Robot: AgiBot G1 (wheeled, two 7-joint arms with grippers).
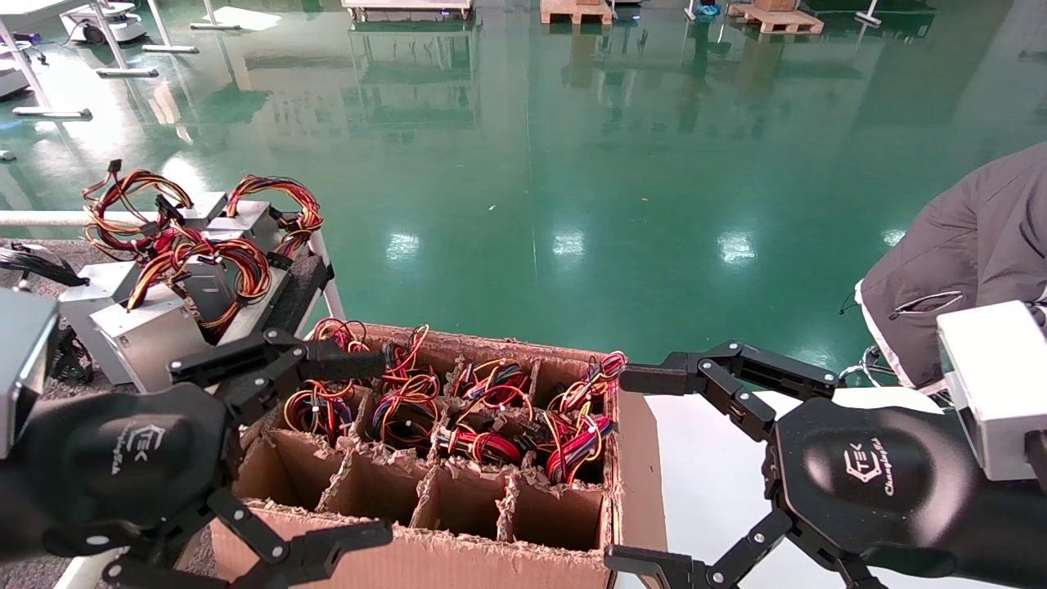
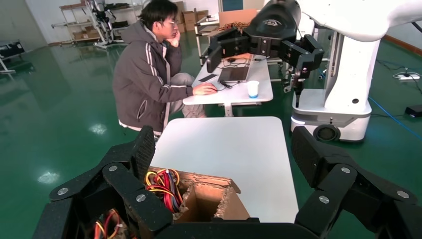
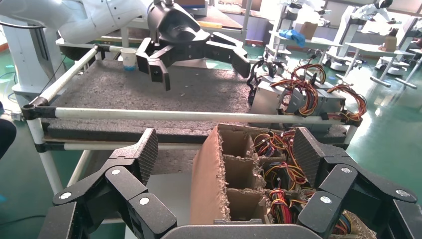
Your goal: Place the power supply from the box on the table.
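Flanking the box [image 1: 425, 564], left tool [image 1: 327, 446] and right tool [image 1: 646, 470] gape.

1. We counted one large brown corrugated cardboard carton [image 1: 425, 564].
2. We saw two black open-fingered grippers, left [image 1: 327, 450] and right [image 1: 638, 470].
3. We counted roughly five grey sheet-metal wired power supplies [image 1: 155, 327] on one dark-grey carpeted table [image 3: 199, 89].

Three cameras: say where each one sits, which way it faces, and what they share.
Head view: on the robot's head, looking forward and down at the box; the left gripper and right gripper both show, open.
Left wrist view: on the left arm, facing across the box toward a seated person; its own fingers frame it.
Right wrist view: on the right arm, facing the table and power supplies.
All three share the box.
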